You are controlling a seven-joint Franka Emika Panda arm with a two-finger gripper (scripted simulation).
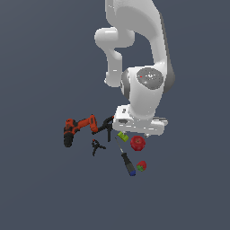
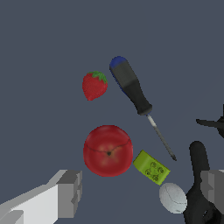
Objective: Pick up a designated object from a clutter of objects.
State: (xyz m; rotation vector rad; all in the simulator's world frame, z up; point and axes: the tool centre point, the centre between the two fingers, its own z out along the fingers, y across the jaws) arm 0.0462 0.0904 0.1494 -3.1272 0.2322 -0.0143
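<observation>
The apple (image 2: 108, 150) is round and glossy red with a dark stem dimple, and it lies on the dark floor. In the exterior view the apple (image 1: 138, 143) sits just below the white hand (image 1: 140, 125). My gripper (image 2: 140, 191) hovers above it, open and holding nothing. One grey finger (image 2: 68, 192) stands to one side of the apple, the other finger (image 2: 215, 187) far over the black clamp. The fingers touch nothing. The smaller strawberry (image 2: 94, 85) with green leaves lies beyond the apple.
A screwdriver (image 2: 132, 89) with a black-blue handle lies beside the apple. A green bit (image 2: 151, 166) and a white ball (image 2: 173, 197) lie close by. A black clamp (image 2: 199, 183), a second clamp (image 1: 96, 146) and the orange-black drill (image 1: 79, 128) lie toward the exterior view's left.
</observation>
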